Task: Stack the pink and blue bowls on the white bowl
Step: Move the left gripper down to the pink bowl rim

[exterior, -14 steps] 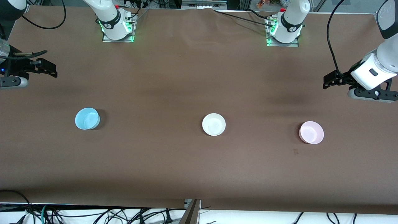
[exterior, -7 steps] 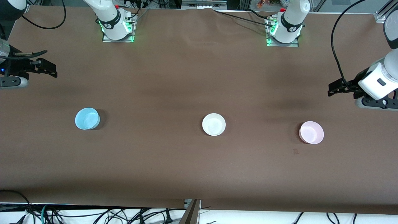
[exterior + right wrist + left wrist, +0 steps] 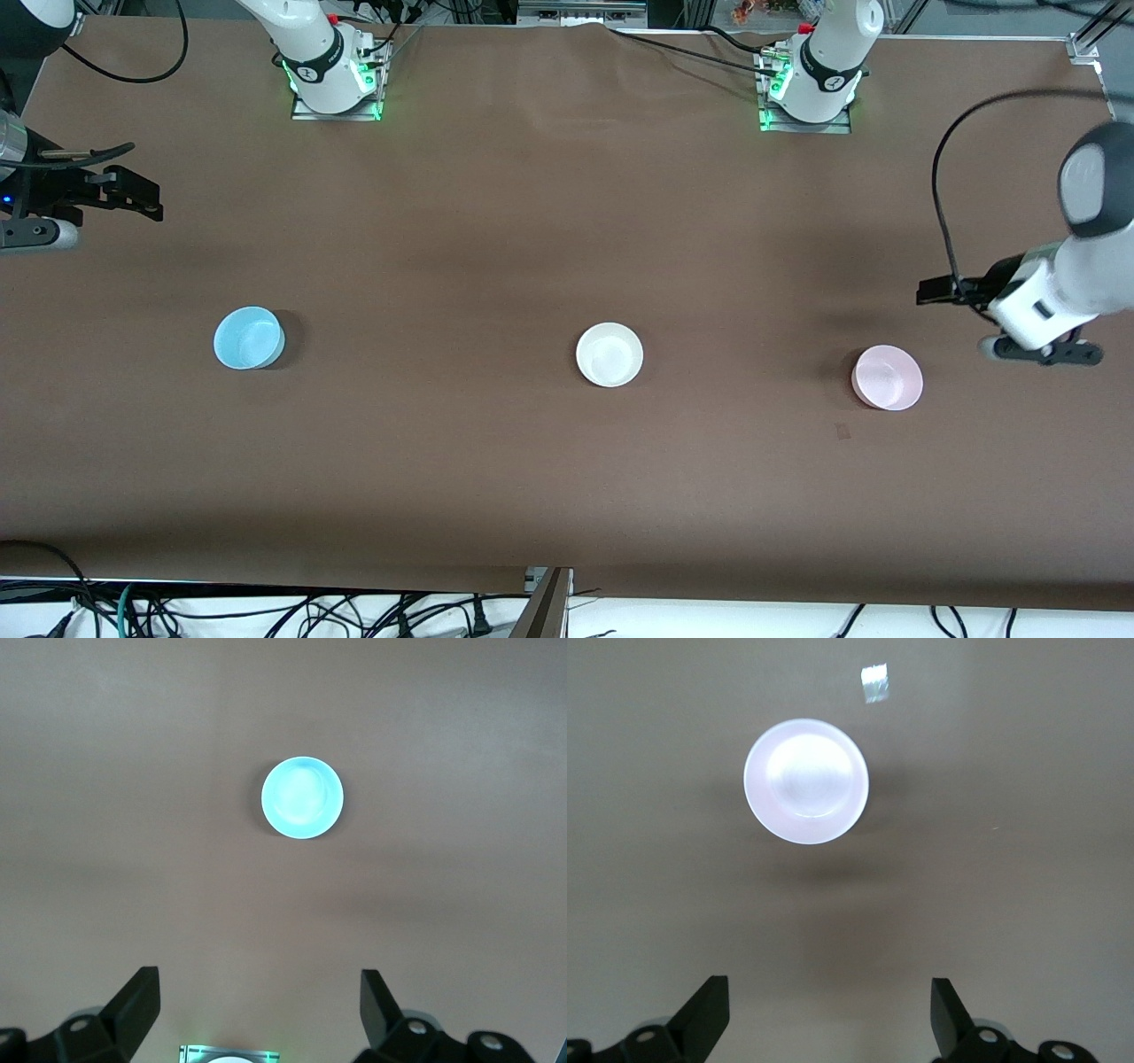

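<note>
**Three bowls apart on brown table, both grippers empty**

Pink bowl point(image 3: 887, 377) upright on the table toward the left arm's end, rim up, nothing inside. Also seen from above in the left wrist view point(image 3: 806, 780), with a small pale patch point(image 3: 875, 683) on the surface near it. White bowl point(image 3: 609, 354) upright at mid-table, empty, well apart from the other two. Blue bowl point(image 3: 249, 338) upright toward the right arm's end, empty, shown alone in the right wrist view point(image 3: 303, 798). All three roughly in one row across the table, none touching, none stacked.

Brown table covering point(image 3: 532, 221) matte, with faint creases and soft shadows. Two arm bases with green lights point(image 3: 337, 84) point(image 3: 804, 89) along the table's edge farthest from the front camera. Tangle of black cables point(image 3: 266, 611) off the table's nearest edge.

Left gripper point(image 3: 935, 291) in the air over bare table just beside the pink bowl, fingers point(image 3: 707, 1014) spread wide apart, holding nothing, touching nothing. Right gripper point(image 3: 133, 190) over the right arm's end of the table, well apart from the blue bowl, fingers point(image 3: 137, 1001) likewise wide apart, empty.
</note>
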Robot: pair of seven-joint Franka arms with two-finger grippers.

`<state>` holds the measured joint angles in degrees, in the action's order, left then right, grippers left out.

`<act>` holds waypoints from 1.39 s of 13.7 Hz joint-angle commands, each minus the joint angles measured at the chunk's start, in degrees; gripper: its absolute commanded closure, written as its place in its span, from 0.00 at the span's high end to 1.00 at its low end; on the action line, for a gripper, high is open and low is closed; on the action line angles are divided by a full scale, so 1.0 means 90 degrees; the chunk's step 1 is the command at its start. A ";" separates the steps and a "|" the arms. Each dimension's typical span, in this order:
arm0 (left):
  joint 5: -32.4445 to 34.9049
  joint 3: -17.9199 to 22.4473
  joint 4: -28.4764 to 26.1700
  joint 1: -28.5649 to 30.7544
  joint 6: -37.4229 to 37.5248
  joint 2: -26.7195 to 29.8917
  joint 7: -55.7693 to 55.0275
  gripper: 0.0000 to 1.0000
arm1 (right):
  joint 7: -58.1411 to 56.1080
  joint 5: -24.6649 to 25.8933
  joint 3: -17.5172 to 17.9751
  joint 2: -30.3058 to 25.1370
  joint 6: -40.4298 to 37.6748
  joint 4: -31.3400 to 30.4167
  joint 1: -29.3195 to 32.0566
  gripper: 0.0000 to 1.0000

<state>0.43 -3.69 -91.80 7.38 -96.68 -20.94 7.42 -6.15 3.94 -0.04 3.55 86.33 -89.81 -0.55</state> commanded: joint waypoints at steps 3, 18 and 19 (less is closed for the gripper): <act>0.1356 -0.0039 0.0249 0.0291 -0.1839 -0.1246 0.0718 1.00 | -0.0107 0.0031 0.0023 0.0094 -0.0051 0.0193 0.0051 1.00; 0.0334 -0.0117 0.0229 0.0557 -0.3359 -0.2419 0.4049 0.00 | -0.0078 0.0011 0.0004 0.0445 -0.0099 0.0193 0.0002 1.00; 0.0333 -0.0117 0.0229 0.0595 -0.3359 -0.2439 0.4049 0.00 | -0.0097 0.0011 0.0004 0.0484 -0.0080 0.0174 0.0002 1.00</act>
<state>4.71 -4.59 -91.14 12.02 -126.65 -41.48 41.61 -6.20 3.93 -0.04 5.85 86.33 -89.79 -0.42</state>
